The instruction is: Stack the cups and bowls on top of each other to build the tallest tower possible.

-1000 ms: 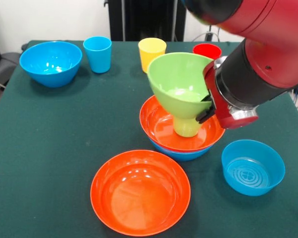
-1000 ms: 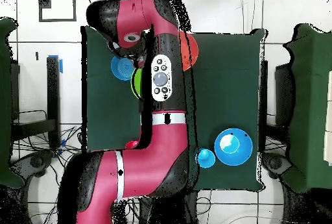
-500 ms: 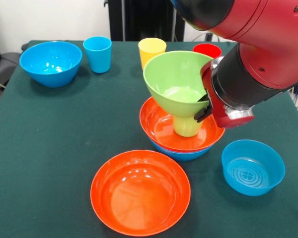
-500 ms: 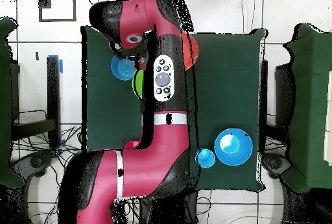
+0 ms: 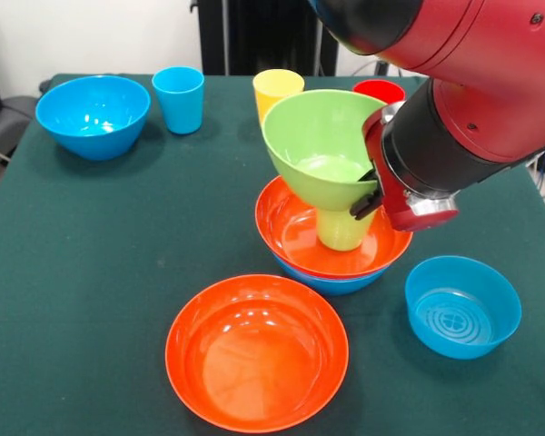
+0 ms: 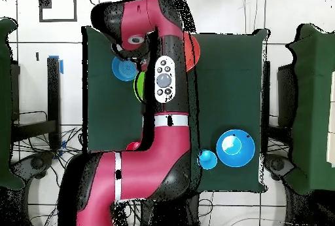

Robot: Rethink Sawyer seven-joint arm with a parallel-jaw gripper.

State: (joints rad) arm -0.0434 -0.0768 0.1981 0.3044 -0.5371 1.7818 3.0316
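On green cup (image 5: 342, 230): green bowl (image 5: 322, 145), claw-held (image 5: 371, 189).

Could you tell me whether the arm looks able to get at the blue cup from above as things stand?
Probably yes: the blue cup stands upright and alone, nothing over it, though the gripper is busy at the green bowl.

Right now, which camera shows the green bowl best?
The front view. There the green bowl shows whole, tilted, sitting on the green cup with the gripper at its rim. In the overhead view the red arm covers it, leaving only a green sliver.
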